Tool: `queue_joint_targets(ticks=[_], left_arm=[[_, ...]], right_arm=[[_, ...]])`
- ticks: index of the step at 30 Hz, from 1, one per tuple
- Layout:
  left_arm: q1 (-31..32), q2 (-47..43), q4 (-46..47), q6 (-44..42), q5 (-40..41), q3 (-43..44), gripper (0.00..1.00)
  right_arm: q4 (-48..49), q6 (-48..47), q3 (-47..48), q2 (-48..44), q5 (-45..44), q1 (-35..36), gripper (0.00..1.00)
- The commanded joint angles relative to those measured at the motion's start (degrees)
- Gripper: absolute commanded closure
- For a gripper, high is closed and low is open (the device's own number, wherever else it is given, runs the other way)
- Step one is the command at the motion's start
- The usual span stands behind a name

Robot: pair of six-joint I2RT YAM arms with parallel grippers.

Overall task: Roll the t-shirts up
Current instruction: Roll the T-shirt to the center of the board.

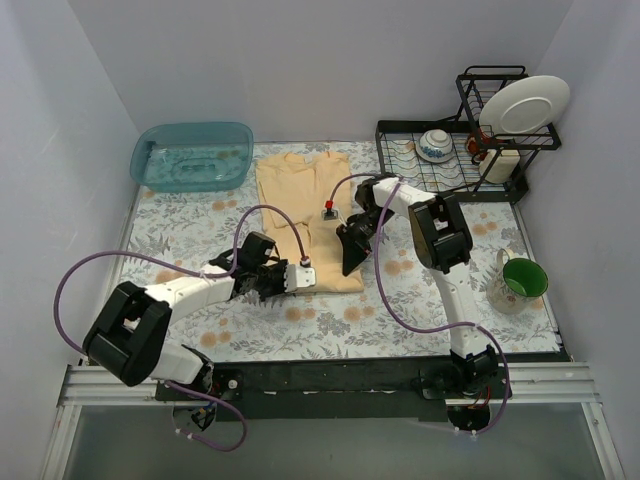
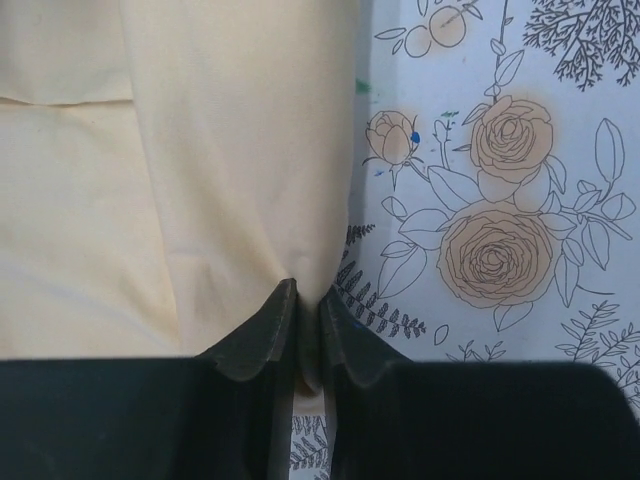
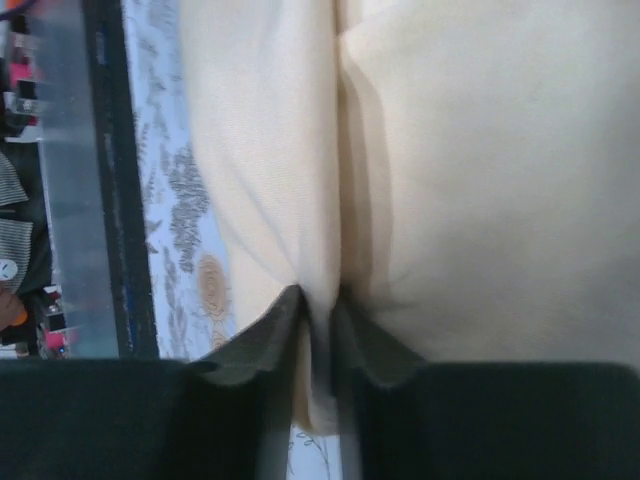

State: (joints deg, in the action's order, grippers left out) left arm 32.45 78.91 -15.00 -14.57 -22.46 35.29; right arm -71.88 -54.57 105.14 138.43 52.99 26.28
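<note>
While the t-shirt (image 1: 300,195) is spread flat on the bench (image 1: 420,310), its near hem is pinched at both corners: left fingers (image 2: 262,335) and right fingers (image 3: 258,345) nearly shut on cloth. Judged best: hem to be lifted evenly, turned over tightly, corners kept level.

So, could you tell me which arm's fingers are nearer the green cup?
Right. The right fingers pinch the t-shirt at its edge toward the green cup; the left fingers pinch it farther over.

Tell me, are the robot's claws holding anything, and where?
The left gripper and right gripper each pinch the yellow t-shirt at its near end.
</note>
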Motion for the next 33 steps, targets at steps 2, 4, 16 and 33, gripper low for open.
queue_joint_targets(ticks=[2, 4, 16, 33], left_arm=[[-0.5, 2.3, -6.3, 1.0, -1.7, 3.7, 0.95], [-0.9, 3.3, -9.0, 1.9, -4.8, 6.1, 0.97], [-5.4, 11.7, -21.5, 6.2, -19.4, 18.0, 0.99], [-12.2, 18.9, -30.0, 1.0, -25.8, 24.9, 0.97]], right_arm=[[12.6, 0.3, -4.9, -8.2, -1.7, -3.1, 0.47], [18.7, 3.5, -10.7, -16.6, -2.2, -4.7, 0.42], [70.0, -5.4, -61.3, -61.2, -23.1, 9.7, 0.37], [80.5, -2.8, -64.8, -53.1, -31.0, 18.6, 0.37]])
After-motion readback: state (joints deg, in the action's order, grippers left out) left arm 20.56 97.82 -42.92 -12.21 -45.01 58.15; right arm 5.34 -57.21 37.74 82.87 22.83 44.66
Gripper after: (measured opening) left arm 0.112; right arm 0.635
